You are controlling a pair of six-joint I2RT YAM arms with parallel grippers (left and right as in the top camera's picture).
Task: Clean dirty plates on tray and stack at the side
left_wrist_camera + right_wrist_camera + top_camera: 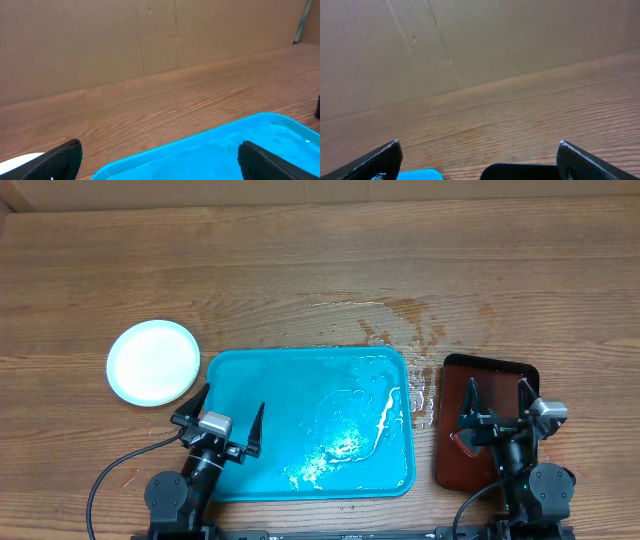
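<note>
A round white plate with a pale rim lies on the wood just left of the tray; whether others lie under it I cannot tell. Its edge shows at the bottom left of the left wrist view. The turquoise tray is wet, with water streaks toward its right side. My left gripper hangs open over the tray's near left corner, nothing between its fingers. My right gripper stands open above the dark red-brown tray, holding nothing.
A water spill glistens on the wood behind the turquoise tray's right end. A small reddish thing lies in the dark tray beneath the right arm. A cardboard wall closes the far side. A black cable runs at the left.
</note>
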